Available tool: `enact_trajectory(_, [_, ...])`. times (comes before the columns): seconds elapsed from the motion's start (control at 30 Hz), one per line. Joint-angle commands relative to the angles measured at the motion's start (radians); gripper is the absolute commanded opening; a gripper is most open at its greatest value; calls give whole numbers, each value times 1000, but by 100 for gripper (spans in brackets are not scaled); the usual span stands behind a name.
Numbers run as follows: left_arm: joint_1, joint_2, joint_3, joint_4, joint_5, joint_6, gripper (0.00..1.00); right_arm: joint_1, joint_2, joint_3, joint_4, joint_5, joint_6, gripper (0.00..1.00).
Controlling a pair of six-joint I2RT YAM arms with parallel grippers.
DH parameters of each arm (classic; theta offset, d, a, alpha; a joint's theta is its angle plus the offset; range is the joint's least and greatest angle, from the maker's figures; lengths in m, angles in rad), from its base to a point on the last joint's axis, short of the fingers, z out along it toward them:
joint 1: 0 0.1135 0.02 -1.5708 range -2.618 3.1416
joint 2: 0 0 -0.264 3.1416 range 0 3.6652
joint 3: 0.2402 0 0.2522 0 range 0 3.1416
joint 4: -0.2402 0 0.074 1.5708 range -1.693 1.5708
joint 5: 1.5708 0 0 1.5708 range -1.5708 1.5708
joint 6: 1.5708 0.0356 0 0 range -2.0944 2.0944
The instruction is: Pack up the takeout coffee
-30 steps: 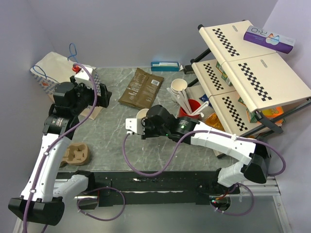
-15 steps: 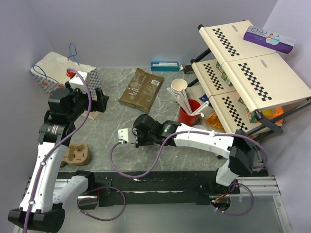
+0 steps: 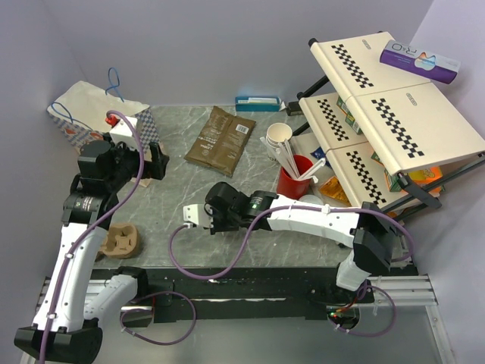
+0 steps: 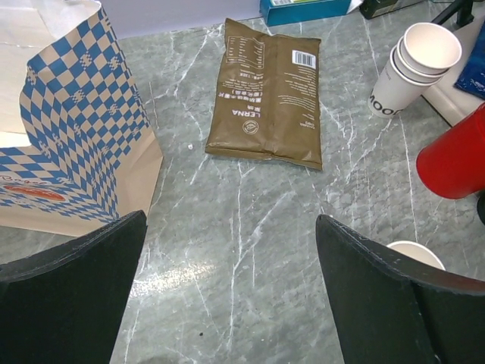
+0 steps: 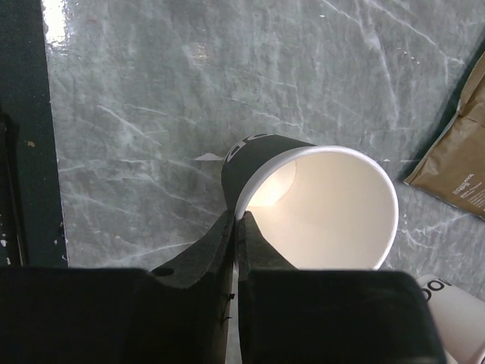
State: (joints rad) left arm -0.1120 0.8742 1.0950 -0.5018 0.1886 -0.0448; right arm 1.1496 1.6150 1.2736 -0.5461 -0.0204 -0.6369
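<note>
2 arms reach over the marble table (image 3: 163, 201). Beside the checkered paper bag (image 4: 68, 129) my left gripper (image 4: 231, 220) gapes wide, holding nothing. My right gripper (image 5: 236, 220) pinches the rim of an open black-sleeved cup (image 5: 326, 205). The takeout coffee (image 3: 311, 199), only its white lid showing, stands just right of the red cup (image 3: 289, 184).

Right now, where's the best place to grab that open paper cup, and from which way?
Pinch the thin wall at its rim, coming from above. The paper cup has no lid and its mouth faces up, so one finger fits inside and one outside. The right gripper holds it just that way.
</note>
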Motion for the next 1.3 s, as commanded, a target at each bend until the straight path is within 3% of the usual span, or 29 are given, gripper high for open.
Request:
enact_trajectory(0.0, [15, -15, -4, 2, 12, 6, 99, 9, 17, 7, 12, -12, 20, 10])
enact_trajectory(0.37, [37, -14, -12, -12, 18, 20, 99, 10, 19, -25, 29, -12, 36, 14])
enact_trajectory(0.43, [38, -11, -15, -9, 20, 23, 99, 9, 17, -36, 40, -12, 36, 22])
enact_trajectory(0.8, [51, 5, -4, -3, 31, 33, 100, 10, -59, -23, 22, -48, 40, 40])
enact_trajectory(0.97, [51, 11, -10, 26, 142, 31, 99, 4, -148, 58, -72, -133, -6, 45])
enact_trajectory(1.07, [51, 19, -47, 69, 239, 23, 100, -72, -194, 82, -107, -153, -21, 48])
enact_trajectory(1.17, [49, 37, -99, 132, 378, 22, 99, -160, -286, 37, -80, -217, -58, 67])
enact_trajectory(1.27, [48, 42, -194, 264, 432, -18, 99, -218, -351, 18, -109, -136, -75, 72])
